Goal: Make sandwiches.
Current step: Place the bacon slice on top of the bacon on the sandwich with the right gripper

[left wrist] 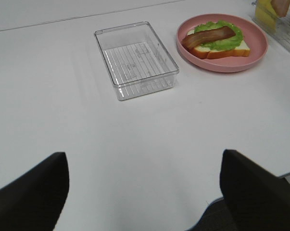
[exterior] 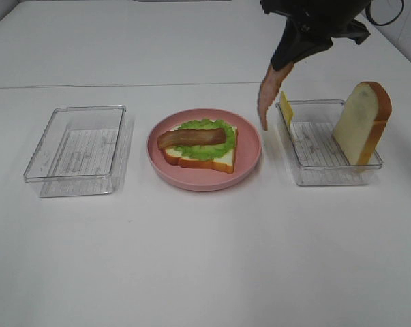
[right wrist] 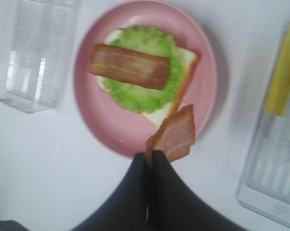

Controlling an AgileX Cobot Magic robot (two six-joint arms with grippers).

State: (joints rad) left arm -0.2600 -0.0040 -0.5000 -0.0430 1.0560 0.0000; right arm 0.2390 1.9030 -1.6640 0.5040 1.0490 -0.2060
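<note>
Closest to the lens, the right gripper (right wrist: 149, 155) had its black fingers pressed together on one end of a bacon strip (right wrist: 175, 134). The strip dangled in the air from that pinch. From above it hung between the right rim of the pink plate (exterior: 205, 182) and the right tray (exterior: 328, 176). Whether its lower tip touched anything could not be told.

The left gripper (left wrist: 142, 154) hovered over the bare white desk (exterior: 205, 272) near its front left side, fingers spread wide and holding nothing.

On the desk stood two clear plastic trays. The left tray (exterior: 79, 185), toward the left edge, showed only its ribbed floor. The right tray, toward the right edge, held a loose bread slice (exterior: 360, 122) leaning upright at its far right end and a thin yellow cheese slice (exterior: 285, 109) propped against its left wall.

The plate sat mid-desk between the trays. It carried the half-built sandwich (exterior: 215, 158): one bread slice lying flat, ruffled green lettuce (exterior: 204, 150) on it and a second bacon piece (exterior: 191, 138) laid across the top, with no upper slice on.
</note>
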